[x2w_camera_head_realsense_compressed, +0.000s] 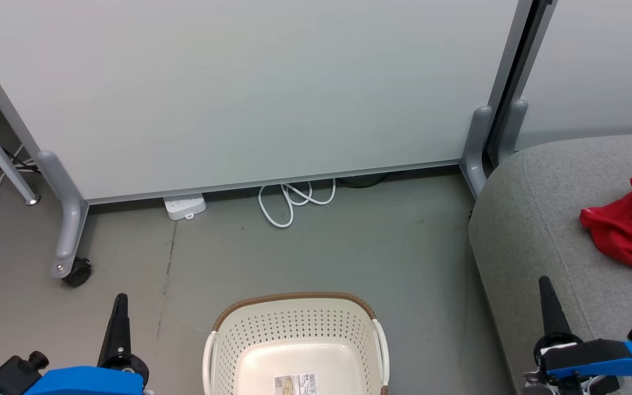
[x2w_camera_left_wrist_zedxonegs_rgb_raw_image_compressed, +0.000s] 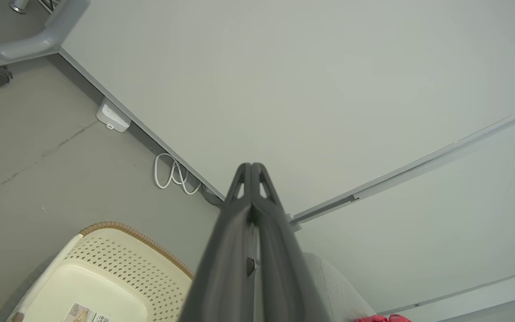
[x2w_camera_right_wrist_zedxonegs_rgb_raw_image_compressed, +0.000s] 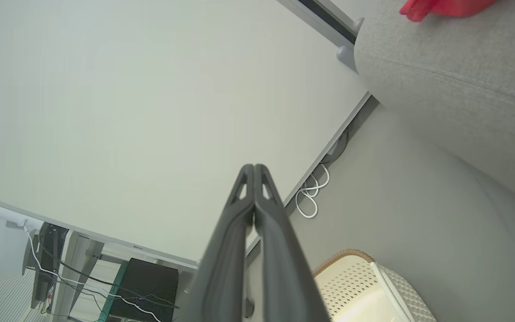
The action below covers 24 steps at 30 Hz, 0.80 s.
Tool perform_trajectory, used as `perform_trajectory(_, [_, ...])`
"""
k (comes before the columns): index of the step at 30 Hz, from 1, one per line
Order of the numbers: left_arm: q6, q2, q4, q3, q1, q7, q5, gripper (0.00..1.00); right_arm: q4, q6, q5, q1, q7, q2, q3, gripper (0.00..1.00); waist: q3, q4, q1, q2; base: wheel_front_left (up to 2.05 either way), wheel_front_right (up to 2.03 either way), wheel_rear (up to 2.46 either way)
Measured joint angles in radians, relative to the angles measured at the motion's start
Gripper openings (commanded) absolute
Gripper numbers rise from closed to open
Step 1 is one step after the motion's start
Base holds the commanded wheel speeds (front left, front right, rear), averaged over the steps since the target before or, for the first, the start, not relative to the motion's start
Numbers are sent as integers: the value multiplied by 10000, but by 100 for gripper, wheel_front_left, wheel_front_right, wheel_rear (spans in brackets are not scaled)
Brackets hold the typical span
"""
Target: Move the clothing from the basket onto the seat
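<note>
Far left: grey floor (x2w_camera_head_realsense_compressed: pixel 349 258), and a wheeled foot with a black caster (x2w_camera_head_realsense_compressed: pixel 77 271) under a pale partition panel (x2w_camera_head_realsense_compressed: pixel 250 88).

Left gripper (x2w_camera_head_realsense_compressed: pixel 120 305) stood at lower left of the head view, fingers pointing up the frame. Jaws pressed together, nothing between them; its own wrist view showed the two dark fingers (x2w_camera_left_wrist_zedxonegs_rgb_raw_image_compressed: pixel 244 188) meeting at the tips. It was apart from the basket, off the basket's left side.

Along the panel's foot: a white power strip (x2w_camera_head_realsense_compressed: pixel 184 207), then a looped white cable (x2w_camera_head_realsense_compressed: pixel 294 200).

Centre bottom: the basket (x2w_camera_head_realsense_compressed: pixel 294 323) sat upright on the floor, brown rim toward the panel, its pale bottom in plain sight with a paper label (x2w_camera_head_realsense_compressed: pixel 295 384) on it.

Right: the seat (x2w_camera_head_realsense_compressed: pixel 541 219), grey and rounded, stood well apart from the basket. Right gripper (x2w_camera_head_realsense_compressed: pixel 545 286) showed against the seat's near edge, jaws likewise closed on nothing, tips touching in its wrist view.

Far right: the clothing (x2w_camera_head_realsense_compressed: pixel 631 230) lay bunched on top of the seat, red, cut off by the frame edge. I could not tell whether it was one garment or two.
</note>
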Motion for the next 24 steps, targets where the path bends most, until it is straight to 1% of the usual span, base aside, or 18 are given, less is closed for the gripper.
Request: perform_trajectory(24, [-25, 8, -35, 295, -106, 633, -2433, 0, -54, 0, 2449, -174, 623, 56, -201, 0, 11, -73, 0, 0, 0, 0, 0])
